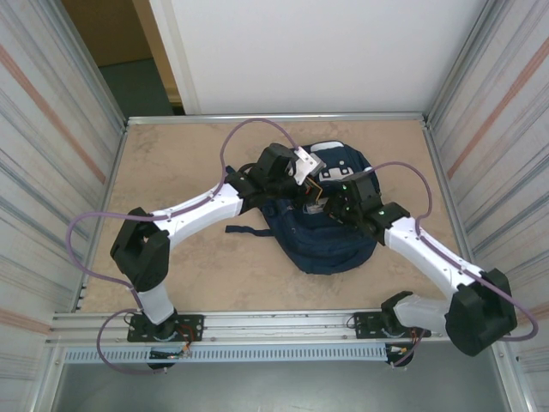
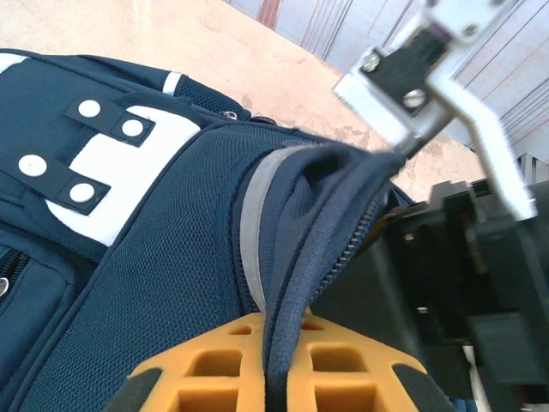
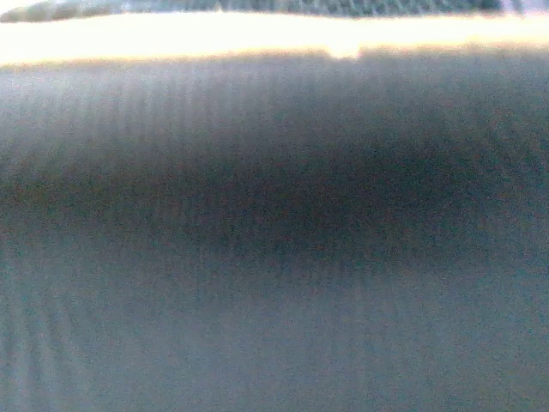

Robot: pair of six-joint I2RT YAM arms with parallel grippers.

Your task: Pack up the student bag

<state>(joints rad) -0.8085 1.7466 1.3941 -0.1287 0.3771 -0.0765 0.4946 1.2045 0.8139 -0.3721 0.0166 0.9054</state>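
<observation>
Your student bag (image 1: pixel 330 236) lies near the middle of the table (image 1: pixel 189 275), a dark strap (image 1: pixel 244 230) trailing off toward your left, and both arms reach in over its top end. Your left gripper (image 2: pixel 283 369) is clamped on the bag's rim. From the left wrist you see the yellow fingers (image 2: pixel 206 365) pinching a fold of navy fabric just beside the zipper (image 2: pixel 347 249), with the white buckle patch (image 2: pixel 120 184) off to one side. I read that pinch as a way to lift the lip and stop the mouth sagging, so the other arm has a gap to work in. Your right gripper (image 1: pixel 336 204) sits right at that opening in the overhead view. Its own camera is so close to dark cloth that you get a blur of weave (with a bright strip along the top edge), so I cannot tell whether its jaws are spread or closed, nor whether it carries anything. My guess is that you are working inside the mouth; watch that the pinched fold doesn't slip
</observation>
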